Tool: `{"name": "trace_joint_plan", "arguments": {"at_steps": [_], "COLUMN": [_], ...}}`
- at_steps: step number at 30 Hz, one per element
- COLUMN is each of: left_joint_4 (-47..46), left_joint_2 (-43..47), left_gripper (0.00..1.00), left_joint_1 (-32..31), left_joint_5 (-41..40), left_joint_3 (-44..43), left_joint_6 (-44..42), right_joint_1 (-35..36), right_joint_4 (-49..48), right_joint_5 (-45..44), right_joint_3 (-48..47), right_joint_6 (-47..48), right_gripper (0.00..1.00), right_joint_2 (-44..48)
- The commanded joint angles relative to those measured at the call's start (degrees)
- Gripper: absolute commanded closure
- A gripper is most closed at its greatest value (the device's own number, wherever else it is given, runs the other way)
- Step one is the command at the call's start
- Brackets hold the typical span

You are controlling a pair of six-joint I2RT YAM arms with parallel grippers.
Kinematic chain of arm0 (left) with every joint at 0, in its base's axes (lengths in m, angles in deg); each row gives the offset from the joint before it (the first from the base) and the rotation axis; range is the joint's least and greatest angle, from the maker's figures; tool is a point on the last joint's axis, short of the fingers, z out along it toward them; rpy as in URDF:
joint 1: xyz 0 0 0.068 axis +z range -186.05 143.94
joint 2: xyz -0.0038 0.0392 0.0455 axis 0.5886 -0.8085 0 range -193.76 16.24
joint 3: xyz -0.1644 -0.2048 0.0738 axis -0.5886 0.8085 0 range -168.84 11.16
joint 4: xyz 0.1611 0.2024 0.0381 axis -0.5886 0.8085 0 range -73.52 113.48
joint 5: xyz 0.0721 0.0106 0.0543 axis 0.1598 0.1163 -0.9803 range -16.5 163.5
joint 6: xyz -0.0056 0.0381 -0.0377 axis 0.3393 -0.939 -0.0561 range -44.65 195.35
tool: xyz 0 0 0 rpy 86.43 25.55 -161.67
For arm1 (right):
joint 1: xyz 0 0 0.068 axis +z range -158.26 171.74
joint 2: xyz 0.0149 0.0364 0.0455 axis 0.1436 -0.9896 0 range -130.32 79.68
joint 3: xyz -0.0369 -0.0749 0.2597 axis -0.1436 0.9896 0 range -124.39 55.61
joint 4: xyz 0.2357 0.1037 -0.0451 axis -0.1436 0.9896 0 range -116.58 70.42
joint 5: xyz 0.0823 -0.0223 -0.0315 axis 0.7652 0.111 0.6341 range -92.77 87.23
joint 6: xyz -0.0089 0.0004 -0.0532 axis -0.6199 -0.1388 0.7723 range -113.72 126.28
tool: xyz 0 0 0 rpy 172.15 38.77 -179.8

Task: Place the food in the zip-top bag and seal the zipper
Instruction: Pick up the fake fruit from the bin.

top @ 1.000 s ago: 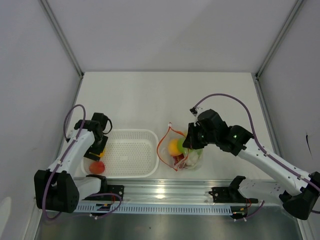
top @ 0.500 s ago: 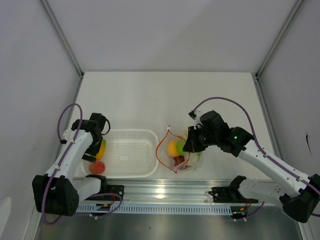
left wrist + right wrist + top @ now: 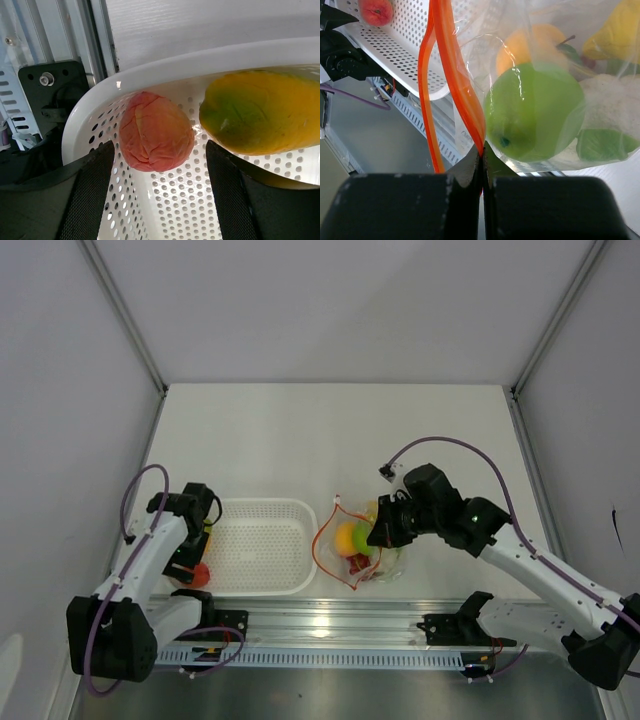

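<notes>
Now, your left gripper point(image 3: 159, 165) hangs with its jaws spread wide over the near-left corner of the white basket point(image 3: 262, 502). One finger stands either side of the small red fruit point(image 3: 156, 137), so you look lined up to take it, though nothing is gripped yet. The yellow-green fruit point(image 3: 260, 117) lies just beside it against the basket's left wall, close enough that a finger may nudge it as you close.

Your right gripper point(image 3: 482, 155) is pressed together on the zipper point(image 3: 455, 85), pinching what looks like one lip of the strip. That seems meant to keep the zip-top bag point(image 3: 385, 562) propped with its mouth gaping towards the basket. The bag sits by the near edge of the table point(image 3: 330, 440), just right of the basket, with a green fruit point(image 3: 535, 115), an orange one point(image 3: 530, 45) and more produce inside. At least three pieces remain outside it, so sealing looks some way off.
</notes>
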Motion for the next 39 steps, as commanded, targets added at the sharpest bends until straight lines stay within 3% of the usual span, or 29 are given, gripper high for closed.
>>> {"name": "trace_joint_plan", "arguments": {"at_steps": [1,12,16,21,24,26,30,32,36,39], "left_joint_4": [6.3,-1.0,-2.4,-2.8,-3.8,-3.8,-2.8,-2.3,-1.5,-1.7], "left_joint_2": [-1.3,-8.2,-7.3,-6.3,-5.9,-5.6,-5.5,-5.6,-5.7,-5.7], "left_gripper": [0.24,0.28,0.49,0.55,0.70,0.73,0.76,0.87,0.99,0.99], "left_joint_1": [0.5,0.5,0.5,0.5,0.5,-0.3,-4.2,-6.2,-11.3,-15.9], "left_joint_5": [0.6,3.7,3.9,3.2,4.2,4.5,3.2,2.7,2.2,2.8], "left_joint_3": [-0.4,2.8,3.9,3.5,2.2,1.6,-3.2,-4.8,-10.6,-13.9], "left_joint_6": [-1.4,-3.4,-4.0,-5.4,-7.5,-8.0,-8.6,-9.3,-10.3,-11.6], "right_joint_1": [-0.2,-0.3,-0.3,-0.3,-0.3,-0.3,-0.3,-0.3,-0.4,-0.4], "right_joint_4": [-1.0,-0.1,0.0,-0.7,-0.8,-0.7,0.3,0.9,2.4,3.5], "right_joint_5": [0.6,-0.4,-0.6,-0.6,-0.7,-1.3,-3.0,-4.2,-5.6,-7.1], "right_joint_3": [0.3,0.4,0.4,0.6,0.8,0.9,0.6,0.4,-1.0,-1.8], "right_joint_6": [-0.4,-1.6,-2.0,-2.7,-2.9,-2.9,-3.3,-3.6,-4.6,-5.6], "right_gripper": [1.00,1.00,1.00,1.00,1.00,1.00,1.00,1.00,1.00,1.00], "right_joint_2": [1.4,2.4,2.6,2.5,2.3,2.3,2.1,2.2,2.2,2.5]}}
